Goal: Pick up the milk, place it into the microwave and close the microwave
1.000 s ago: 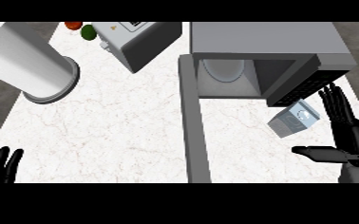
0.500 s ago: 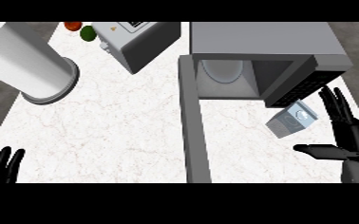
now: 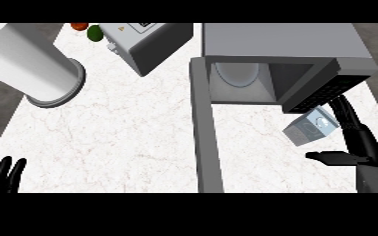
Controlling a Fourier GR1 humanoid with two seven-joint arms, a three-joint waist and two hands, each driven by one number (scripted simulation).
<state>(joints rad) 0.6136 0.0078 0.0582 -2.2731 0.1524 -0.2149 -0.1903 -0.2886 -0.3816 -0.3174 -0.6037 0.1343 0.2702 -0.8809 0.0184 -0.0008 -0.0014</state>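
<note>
Milk, a small pale-blue carton (image 3: 311, 127) at right, sits beside the spread-fingered right hand (image 3: 354, 145), which should close squarely around it before lifting toward the open grey microwave (image 3: 284, 45).

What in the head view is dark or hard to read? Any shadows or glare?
Head view: lighting is flat, no glare and no clear cast shadows on the counter. The microwave cavity is grey, with its plate showing pale inside. The black right hand merges with the dark microwave panel above it, beside the milk. The left hand is cut by the lower-left edge.
</note>
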